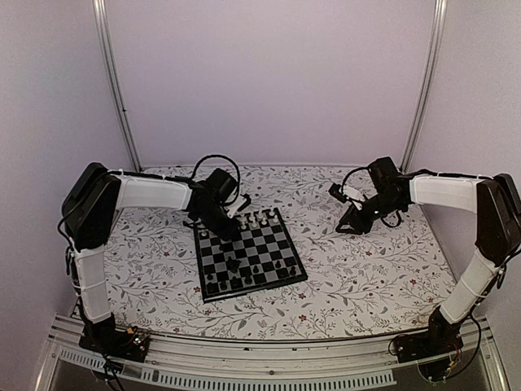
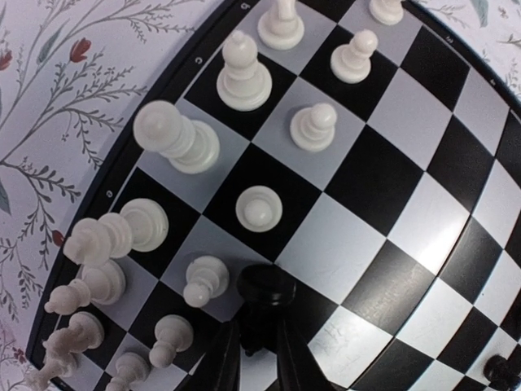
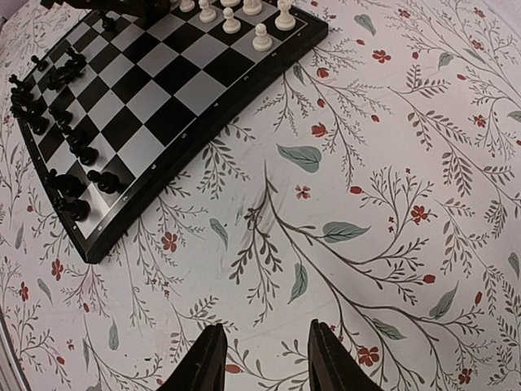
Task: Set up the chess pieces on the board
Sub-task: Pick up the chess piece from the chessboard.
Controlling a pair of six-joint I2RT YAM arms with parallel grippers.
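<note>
The small checkered board [image 1: 252, 292] lies left of the table's middle. White chess pieces [image 1: 256, 220] stand along its far edge and black ones [image 1: 244, 277] along its near edge. My left gripper [image 1: 230, 230] is down over the far part of the board. In the left wrist view it [image 2: 256, 346] is part open around a black chess piece [image 2: 266, 285], tilted among the white pieces, beside a white pawn [image 2: 259, 208]. My right gripper [image 3: 264, 358] hangs open over the bare floral tabletop, right of the board [image 3: 175, 90], with nothing between its fingers.
The floral tabletop [image 1: 366, 269] stretches right of the board. Metal frame posts [image 1: 118, 90] rise at the back corners, against pale walls. A metal rail [image 1: 269, 358] runs along the near edge between the arm bases.
</note>
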